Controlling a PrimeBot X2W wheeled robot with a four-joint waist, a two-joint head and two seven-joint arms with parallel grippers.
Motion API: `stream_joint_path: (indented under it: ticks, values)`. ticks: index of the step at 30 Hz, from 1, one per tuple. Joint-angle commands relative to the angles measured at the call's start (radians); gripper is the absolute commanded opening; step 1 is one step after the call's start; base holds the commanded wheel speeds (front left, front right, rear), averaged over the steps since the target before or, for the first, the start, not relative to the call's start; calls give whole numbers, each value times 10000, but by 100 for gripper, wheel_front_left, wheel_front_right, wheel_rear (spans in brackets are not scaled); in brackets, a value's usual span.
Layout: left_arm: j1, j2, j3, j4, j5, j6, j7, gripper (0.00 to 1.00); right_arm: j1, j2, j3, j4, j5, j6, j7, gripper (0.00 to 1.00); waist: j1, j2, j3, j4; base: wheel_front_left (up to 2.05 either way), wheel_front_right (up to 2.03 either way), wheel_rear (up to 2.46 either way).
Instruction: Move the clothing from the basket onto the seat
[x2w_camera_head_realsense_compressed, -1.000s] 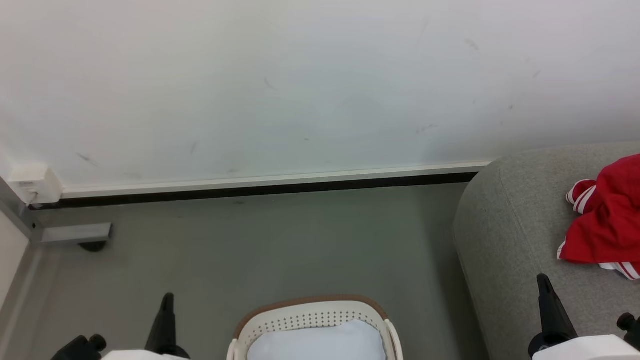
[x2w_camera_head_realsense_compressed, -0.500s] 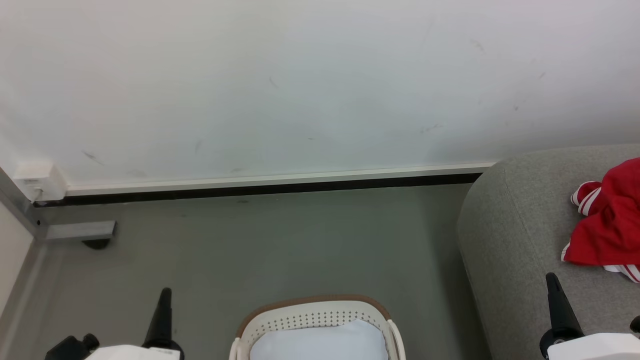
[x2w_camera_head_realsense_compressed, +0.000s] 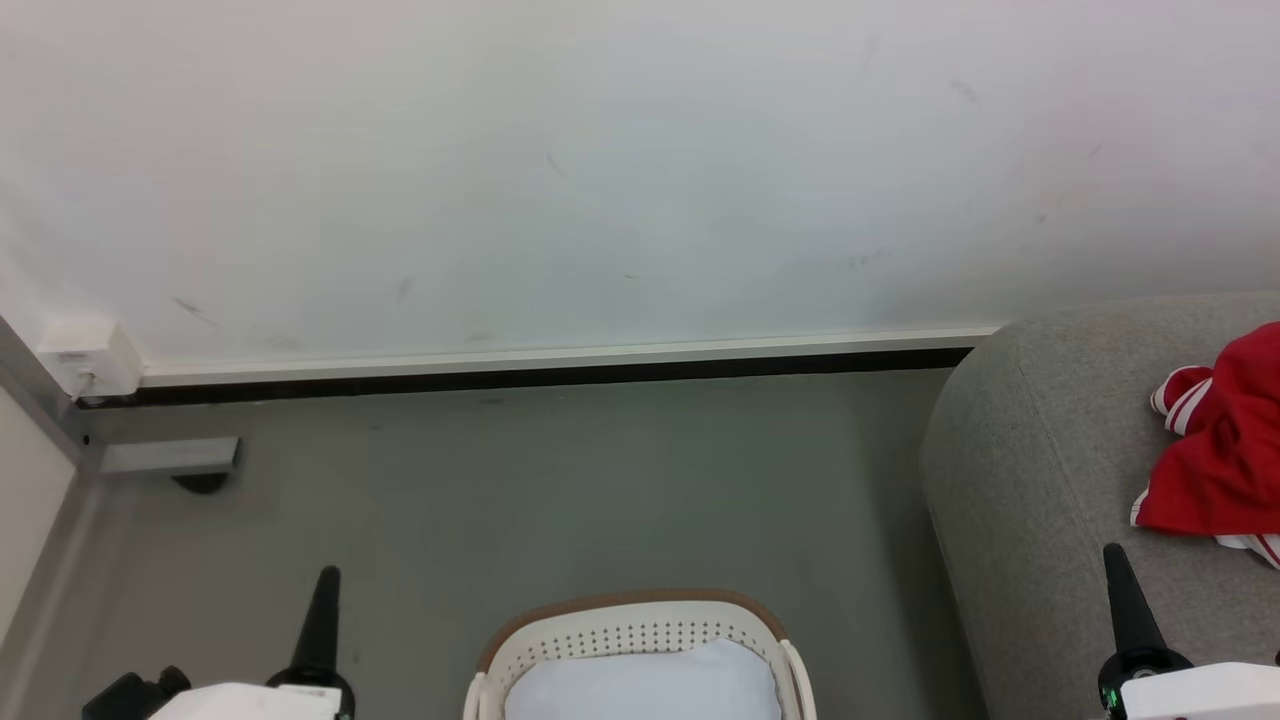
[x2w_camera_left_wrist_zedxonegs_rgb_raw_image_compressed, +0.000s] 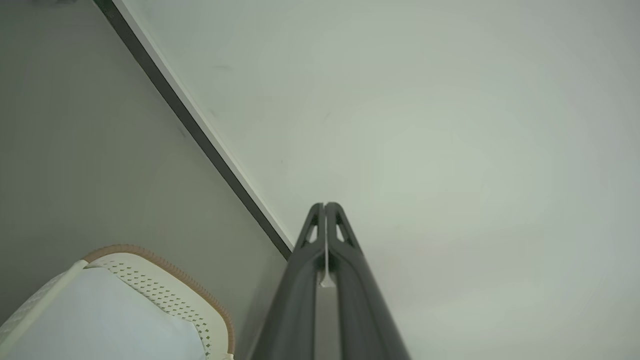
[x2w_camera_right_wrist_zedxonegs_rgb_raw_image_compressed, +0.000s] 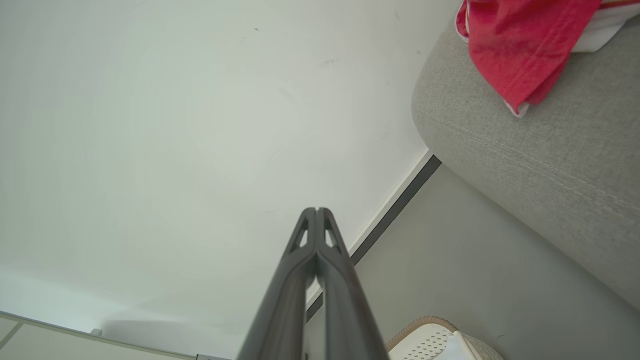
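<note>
Red clothing (x2w_camera_head_realsense_compressed: 1222, 450) with red-white striped trim lies on the light-grey seat (x2w_camera_head_realsense_compressed: 1020, 480) at the right edge; the right wrist view has the clothing (x2w_camera_right_wrist_zedxonegs_rgb_raw_image_compressed: 520, 45) on the seat (x2w_camera_right_wrist_zedxonegs_rgb_raw_image_compressed: 540, 150) too. The cream basket (x2w_camera_head_realsense_compressed: 630, 625) with a brown rim sits at the bottom centre on the floor, with a pale bluish-white cloth (x2w_camera_head_realsense_compressed: 645, 685) inside; no red clothing shows in it. My left gripper (x2w_camera_head_realsense_compressed: 325, 580) stands shut and empty left of the basket (x2w_camera_left_wrist_zedxonegs_rgb_raw_image_compressed: 165, 285). My right gripper (x2w_camera_head_realsense_compressed: 1115, 555) is shut and empty over the seat's front part.
A white wall (x2w_camera_head_realsense_compressed: 600, 170) with a white and black baseboard (x2w_camera_head_realsense_compressed: 550, 370) runs across behind the grey floor (x2w_camera_head_realsense_compressed: 560, 480). A metal bracket (x2w_camera_head_realsense_compressed: 170, 458) and a white box (x2w_camera_head_realsense_compressed: 85, 355) sit at the left corner.
The whole head picture has drifted slightly right, so the camera has turned a little left. Both grippers stay shut and keep their places low in the picture.
</note>
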Motion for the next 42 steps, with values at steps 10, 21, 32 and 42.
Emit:
stream_joint_path:
  ticks: [10, 21, 32, 42]
  values:
    - [-222, 84, 140, -106, -1078, -103, 292, 0, -194, 19, -269, -160, 912, -12, 283, 0, 0, -1, 5, 72, 0, 0, 0]
    - [-274, 91, 231, -121, -2009, -158, 548, 0, -196, 77, -490, -199, 1733, -14, 546, 0, 0, -1, 11, 153, 0, 0, 0]
    - [-309, 97, 319, -130, -2870, -180, 802, 0, -195, 134, -681, -247, 2500, -16, 780, 0, 0, -1, 17, 234, 0, 0, 0]
    - [-353, 101, 387, -141, -3540, -226, 979, 0, -202, 184, -859, -281, 3130, -18, 993, 0, 0, -1, 22, 308, 0, 0, 0]
